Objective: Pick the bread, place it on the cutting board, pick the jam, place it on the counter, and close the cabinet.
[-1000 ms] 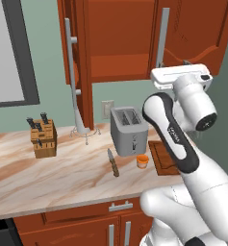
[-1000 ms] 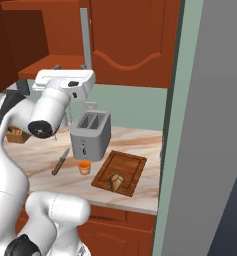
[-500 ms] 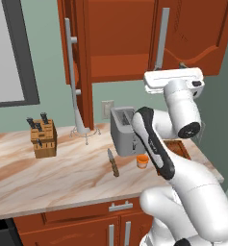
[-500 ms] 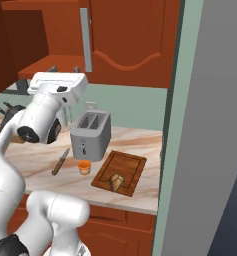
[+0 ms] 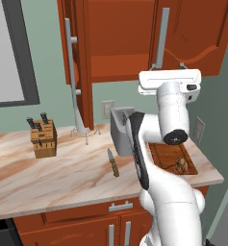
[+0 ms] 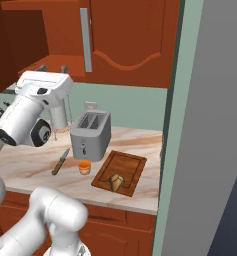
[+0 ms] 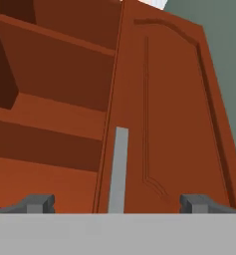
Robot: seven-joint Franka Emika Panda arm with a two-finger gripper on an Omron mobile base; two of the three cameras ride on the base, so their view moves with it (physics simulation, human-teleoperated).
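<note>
The bread (image 6: 116, 181) lies on the dark cutting board (image 6: 131, 164) at the right end of the counter (image 6: 25, 167); it also shows as the bread (image 5: 181, 165) on the cutting board (image 5: 159, 150). The orange jam (image 6: 84, 167) stands on the counter just left of the board. My gripper (image 6: 52, 68) is open and empty, raised high with its fingers pointing up at the front of the cabinet (image 6: 130, 40). It shows as the gripper (image 5: 169, 66) below the closed right door, and as the gripper (image 7: 118, 204) under that door's silver handle (image 7: 118, 169). The left door (image 5: 79, 72) stands open.
A silver toaster (image 6: 91, 135) stands behind the jam, and a knife (image 6: 61, 161) lies to its left. A knife block (image 5: 43, 137) sits further left on the counter. A tall grey-green panel (image 6: 190, 125) closes off the right side.
My hand has drifted a little to the left and slightly down under the cabinet while the arm folded in. The jaws have stayed open; bread and jam have not moved.
</note>
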